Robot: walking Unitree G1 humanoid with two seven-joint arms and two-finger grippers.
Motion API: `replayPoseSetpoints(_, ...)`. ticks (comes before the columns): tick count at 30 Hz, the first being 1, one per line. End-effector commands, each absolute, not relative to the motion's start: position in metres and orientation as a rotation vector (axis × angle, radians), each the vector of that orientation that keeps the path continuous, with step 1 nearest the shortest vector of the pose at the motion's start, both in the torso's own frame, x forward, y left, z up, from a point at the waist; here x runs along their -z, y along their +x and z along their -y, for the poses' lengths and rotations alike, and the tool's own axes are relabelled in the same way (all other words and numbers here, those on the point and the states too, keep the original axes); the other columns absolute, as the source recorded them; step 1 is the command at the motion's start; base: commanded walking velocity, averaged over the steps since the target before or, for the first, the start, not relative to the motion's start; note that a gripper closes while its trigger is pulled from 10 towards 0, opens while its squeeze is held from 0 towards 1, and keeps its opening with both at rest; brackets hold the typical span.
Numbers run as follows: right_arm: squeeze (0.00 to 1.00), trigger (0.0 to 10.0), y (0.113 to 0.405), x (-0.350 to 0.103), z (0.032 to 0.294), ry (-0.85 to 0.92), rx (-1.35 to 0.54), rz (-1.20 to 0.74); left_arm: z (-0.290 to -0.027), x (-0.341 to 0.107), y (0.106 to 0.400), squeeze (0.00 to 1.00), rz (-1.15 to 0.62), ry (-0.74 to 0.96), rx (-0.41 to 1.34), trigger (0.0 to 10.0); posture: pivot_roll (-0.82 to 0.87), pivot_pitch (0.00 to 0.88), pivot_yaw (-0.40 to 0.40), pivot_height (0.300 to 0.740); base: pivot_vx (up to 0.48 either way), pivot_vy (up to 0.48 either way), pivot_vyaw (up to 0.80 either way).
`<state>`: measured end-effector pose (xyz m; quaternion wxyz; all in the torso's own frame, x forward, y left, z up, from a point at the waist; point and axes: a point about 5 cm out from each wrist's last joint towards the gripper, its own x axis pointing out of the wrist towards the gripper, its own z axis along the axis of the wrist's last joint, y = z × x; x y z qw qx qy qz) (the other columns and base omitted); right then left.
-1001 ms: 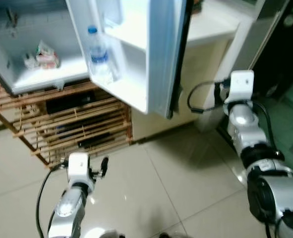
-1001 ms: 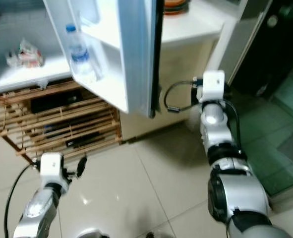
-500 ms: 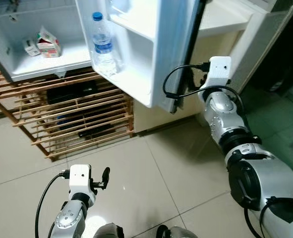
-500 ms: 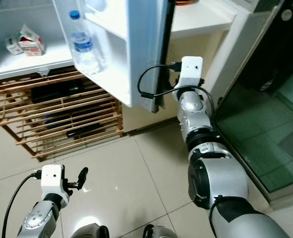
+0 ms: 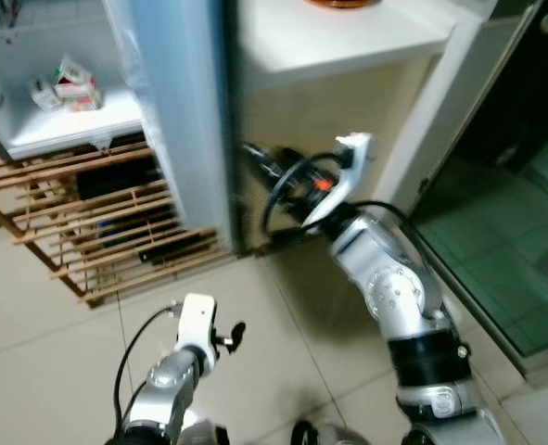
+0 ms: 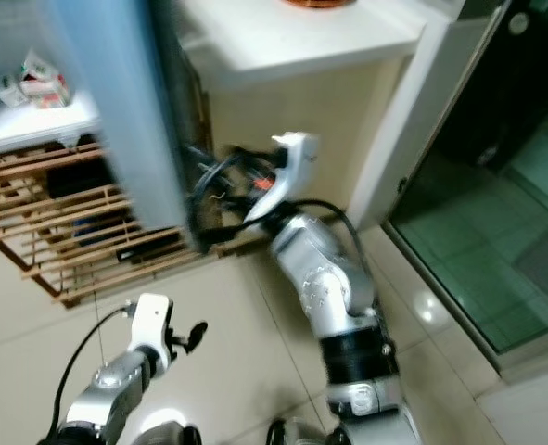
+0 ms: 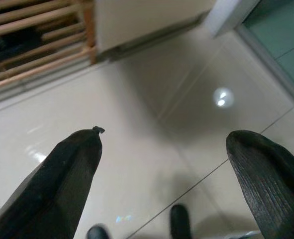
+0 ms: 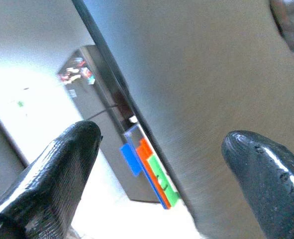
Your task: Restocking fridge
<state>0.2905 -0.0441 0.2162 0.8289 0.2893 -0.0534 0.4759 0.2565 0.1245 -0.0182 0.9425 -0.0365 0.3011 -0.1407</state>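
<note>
Right wrist view blurred, right gripper (image 8: 156, 149) fingers apart against fridge door (image 5: 176, 120), left gripper (image 7: 171, 164) fingers apart, empty

white fridge shelf (image 5: 65, 125) holds perhaps 2 small cartons (image 5: 68, 83).

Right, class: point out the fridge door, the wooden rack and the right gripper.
fridge door (image 5: 176, 120), left eye view, outer face.
wooden rack (image 5: 88, 250), left eye view, lower slats.
right gripper (image 8: 161, 169), right wrist view, midway between fingertips.
</note>
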Motion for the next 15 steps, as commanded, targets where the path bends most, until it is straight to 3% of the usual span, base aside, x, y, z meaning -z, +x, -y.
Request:
replayPoseSetpoints(1, 0.0, 10.0, 0.294, -0.204, 0.06, 0.599, -0.941, 0.076, -0.119, 0.016, 0.261, 0.0, -0.61, -0.091, 0.312, 10.0, -0.13, 0.0, -0.013, 0.74, 0.0, 0.0, 0.0)
replayPoseSetpoints(3, 0.0, 10.0, 0.301, -0.195, 0.07, 0.573, -0.863, 0.045, -0.115, 0.012, 0.267, 0.0, -0.594, -0.098, 0.322, 10.0, -0.14, 0.0, -0.013, 0.74, 0.0, 0.0, 0.0)
replayPoseSetpoints(4, 0.0, 10.0, 0.325, -0.162, 0.108, 0.41, -0.537, -0.031, -0.106, -0.006, 0.28, 0.0, -0.488, -0.126, 0.362, 10.0, -0.14, 0.0, -0.014, 0.74, 0.0, 0.0, 0.0)
replayPoseSetpoints(7, 0.0, 10.0, 0.328, -0.144, 0.137, 0.256, -0.332, -0.106, -0.101, -0.018, 0.289, 0.0, -0.417, -0.12, 0.396, 10.0, -0.14, 0.0, -0.017, 0.74, 0.0, 0.0, 0.0)
replayPoseSetpoints(9, 0.0, 10.0, 0.327, -0.125, 0.174, 0.115, -0.098, -0.171, -0.096, -0.05, 0.306, 0.0, -0.259, -0.166, 0.418, 10.0, -0.12, 0.0, -0.022, 0.74, 0.0, 0.0, 0.0)
replayPoseSetpoints(12, 0.0, 10.0, 0.32, -0.105, 0.2, 0.03, 0.053, -0.208, -0.1, -0.092, 0.323, 0.0, -0.068, -0.181, 0.381, 10.0, -0.1, 0.0, -0.027, 0.74, 0.0, 0.0, 0.0)
replayPoseSetpoints(14, 0.0, 10.0, 0.319, -0.101, 0.202, 0.008, 0.065, -0.212, -0.101, -0.099, 0.326, 0.0, -0.034, -0.178, 0.372, 10.0, -0.1, 0.0, -0.027, 0.74, 0.0, 0.0, 0.0)
replayPoseSetpoints(15, 0.0, 10.0, 0.316, -0.093, 0.2, -0.027, 0.062, -0.21, -0.103, -0.122, 0.332, 0.0, 0.066, -0.155, 0.351, 10.0, -0.08, 0.0, -0.026, 0.74, 0.0, 0.0, 0.0)
